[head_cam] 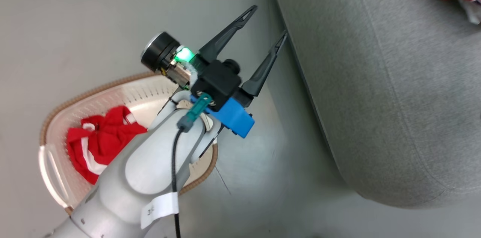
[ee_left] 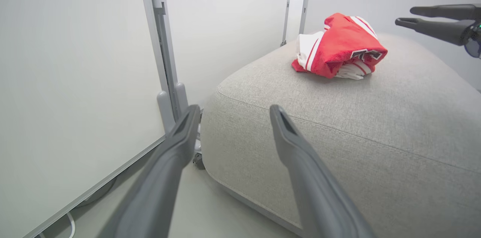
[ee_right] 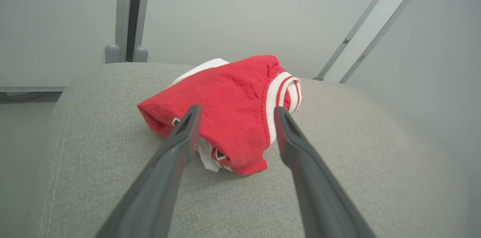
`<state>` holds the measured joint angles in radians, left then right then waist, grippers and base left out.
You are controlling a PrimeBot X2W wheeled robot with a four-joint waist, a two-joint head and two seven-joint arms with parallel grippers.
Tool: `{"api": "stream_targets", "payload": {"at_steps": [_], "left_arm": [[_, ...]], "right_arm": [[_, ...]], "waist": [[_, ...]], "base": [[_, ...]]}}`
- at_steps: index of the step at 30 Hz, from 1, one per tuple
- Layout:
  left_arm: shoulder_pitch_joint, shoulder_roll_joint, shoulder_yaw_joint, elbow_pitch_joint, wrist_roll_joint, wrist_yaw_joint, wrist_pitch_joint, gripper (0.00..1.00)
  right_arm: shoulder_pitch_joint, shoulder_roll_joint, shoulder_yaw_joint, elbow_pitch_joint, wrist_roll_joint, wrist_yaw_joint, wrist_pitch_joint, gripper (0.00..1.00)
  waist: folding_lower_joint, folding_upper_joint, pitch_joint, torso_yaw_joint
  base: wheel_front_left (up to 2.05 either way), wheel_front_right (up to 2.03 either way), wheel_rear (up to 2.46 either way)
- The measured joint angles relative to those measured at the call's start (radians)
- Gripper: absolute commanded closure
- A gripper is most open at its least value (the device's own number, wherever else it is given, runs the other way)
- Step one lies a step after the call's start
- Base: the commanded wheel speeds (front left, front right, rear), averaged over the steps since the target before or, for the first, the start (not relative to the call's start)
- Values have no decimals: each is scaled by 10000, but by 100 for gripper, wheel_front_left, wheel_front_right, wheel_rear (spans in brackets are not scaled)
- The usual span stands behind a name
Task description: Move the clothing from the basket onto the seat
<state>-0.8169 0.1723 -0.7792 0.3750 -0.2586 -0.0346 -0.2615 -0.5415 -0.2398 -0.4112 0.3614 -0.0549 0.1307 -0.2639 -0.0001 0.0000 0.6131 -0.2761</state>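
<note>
— Fingers of the right gripper: spread, or pinching something?

— Spread wide and empty. They point at the jersey, which lies crumpled on top of the seat, well in from its edge.

— And the second garment?

— Off the seat. It is bunched in the basket, which stands on the floor near the seat's rounded corner.

— What about the left gripper?

— Its fingers are also spread, holding nothing. It hangs above the floor between the basket and the seat's side, with one tip close to that side.

— Halfway, then?

— I judge so. One piece is delivered, and one is left to lift off the seat and carry across to the basket.
</note>
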Motion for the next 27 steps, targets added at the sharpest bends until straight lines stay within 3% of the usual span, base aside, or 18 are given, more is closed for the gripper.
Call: {"api": "stream_targets", "payload": {"at_steps": [14,27], "left_arm": [[3116,33,3012,-1152,-314,662,-6,0],[5584,-502,5868,-1469,198,349,-13,0]], "right_arm": [[1805,357,2284,-1939,466,2,-2,0],[3153,1016,3252,-2525,625,0,-2,0]], "waist": [[-1,0,-2911,660],[-2,0,-4705,2085]], "base": [[0,0,0],[0,0,0]]}}
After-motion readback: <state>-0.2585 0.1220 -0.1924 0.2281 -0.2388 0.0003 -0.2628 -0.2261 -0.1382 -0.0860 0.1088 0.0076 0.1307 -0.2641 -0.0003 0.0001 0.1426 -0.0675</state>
